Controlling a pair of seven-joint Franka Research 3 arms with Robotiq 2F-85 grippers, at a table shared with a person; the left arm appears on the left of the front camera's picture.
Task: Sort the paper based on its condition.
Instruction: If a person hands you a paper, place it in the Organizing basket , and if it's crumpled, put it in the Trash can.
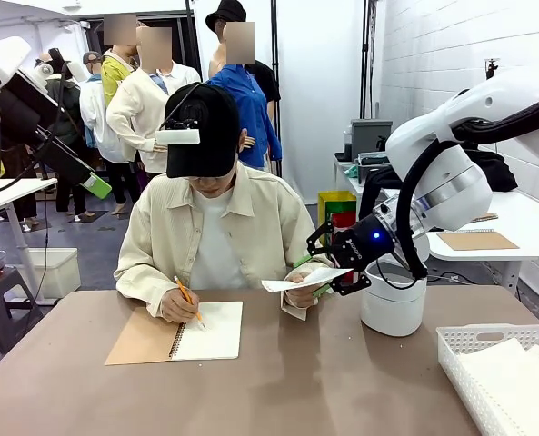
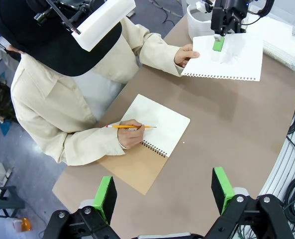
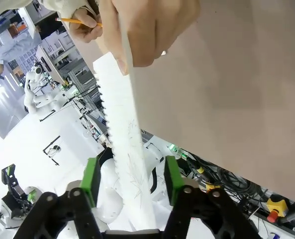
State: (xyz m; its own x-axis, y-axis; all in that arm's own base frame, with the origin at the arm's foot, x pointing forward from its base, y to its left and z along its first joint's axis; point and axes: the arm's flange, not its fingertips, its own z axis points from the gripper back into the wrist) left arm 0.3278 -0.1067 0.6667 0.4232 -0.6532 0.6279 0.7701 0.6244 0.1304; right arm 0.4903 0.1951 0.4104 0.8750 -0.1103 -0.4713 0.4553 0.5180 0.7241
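While a person's hand (image 2: 186, 55) holds the paper (image 2: 232, 57) by one corner above the desk (image 2: 227, 129) in the upper right of the left wrist frame, the right claw (image 3: 130, 174) straddles the sheet's upper edge, pads part-way apart and clear of it either side; the left claw (image 2: 163, 194) gapes wide and empty at the bottom edge; the person's other hand (image 2: 130, 137) rests a pencil (image 2: 132, 127) on a notebook (image 2: 159, 119) at centre.
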